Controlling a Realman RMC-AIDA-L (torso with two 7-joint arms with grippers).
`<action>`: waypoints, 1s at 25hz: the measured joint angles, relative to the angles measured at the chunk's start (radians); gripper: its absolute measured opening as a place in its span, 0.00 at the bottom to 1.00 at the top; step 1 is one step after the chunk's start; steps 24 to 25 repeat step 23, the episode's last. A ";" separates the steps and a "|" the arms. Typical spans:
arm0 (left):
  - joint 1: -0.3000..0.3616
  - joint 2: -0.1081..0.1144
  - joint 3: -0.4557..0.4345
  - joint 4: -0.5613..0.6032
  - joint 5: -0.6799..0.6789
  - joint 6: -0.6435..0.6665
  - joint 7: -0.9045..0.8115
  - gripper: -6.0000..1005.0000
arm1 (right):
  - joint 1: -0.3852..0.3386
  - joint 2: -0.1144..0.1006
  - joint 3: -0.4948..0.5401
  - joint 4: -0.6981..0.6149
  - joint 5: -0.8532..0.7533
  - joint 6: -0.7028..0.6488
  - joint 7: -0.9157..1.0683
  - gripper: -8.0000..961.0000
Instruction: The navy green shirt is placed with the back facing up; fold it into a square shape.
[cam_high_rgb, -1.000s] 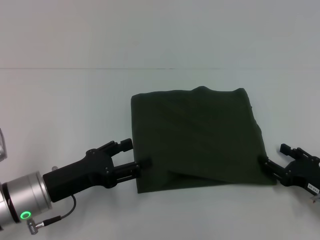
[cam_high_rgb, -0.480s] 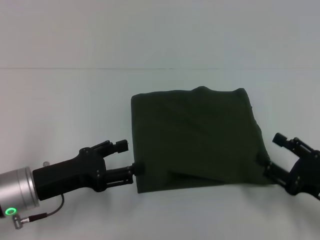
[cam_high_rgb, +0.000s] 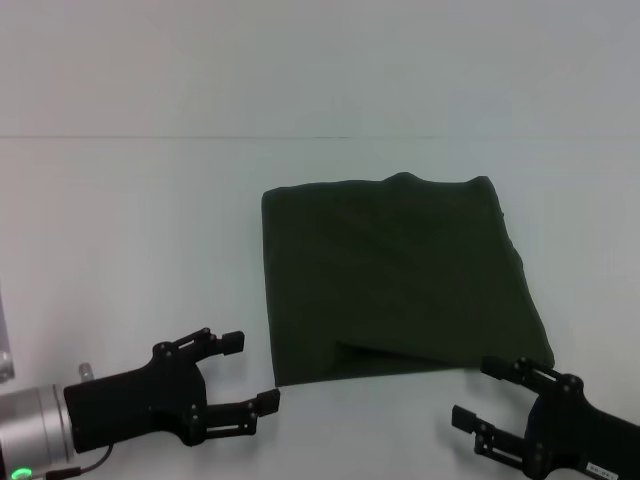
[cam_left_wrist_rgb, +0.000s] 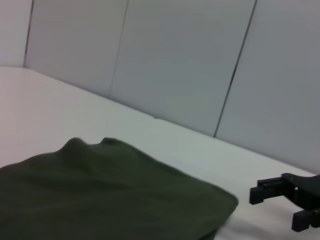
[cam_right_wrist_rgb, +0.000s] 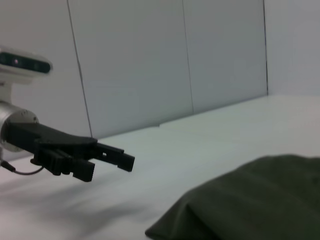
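Observation:
The navy green shirt (cam_high_rgb: 395, 280) lies folded into a rough square on the white table, plain side up, with a small bump on its far edge. It also shows in the left wrist view as the shirt (cam_left_wrist_rgb: 100, 195) and in the right wrist view as the shirt (cam_right_wrist_rgb: 250, 205). My left gripper (cam_high_rgb: 252, 372) hovers open just off the shirt's near left corner, touching nothing. My right gripper (cam_high_rgb: 483, 393) is open near the table's front, below the near right corner, also holding nothing. Each wrist view shows the other arm's gripper: right gripper (cam_left_wrist_rgb: 280, 202), left gripper (cam_right_wrist_rgb: 102, 160).
The white table (cam_high_rgb: 130, 230) spreads wide around the shirt. A pale panelled wall (cam_left_wrist_rgb: 200, 65) stands behind it. A pale object (cam_high_rgb: 5, 350) sits at the left edge of the head view.
Both grippers pulled back toward the table's front. The right gripper moved left and nearer; the shirt stayed flat in place.

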 joint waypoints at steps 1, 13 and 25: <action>0.009 -0.005 0.000 -0.001 0.000 -0.010 0.013 0.93 | -0.002 0.000 0.002 0.007 -0.001 0.009 -0.009 0.82; 0.056 -0.022 -0.012 -0.033 0.002 -0.056 0.032 0.93 | -0.018 -0.002 0.010 0.034 -0.001 0.066 -0.051 0.82; 0.062 -0.025 -0.012 -0.029 -0.007 -0.050 0.029 0.93 | -0.021 -0.003 0.017 0.035 -0.002 0.067 -0.052 0.82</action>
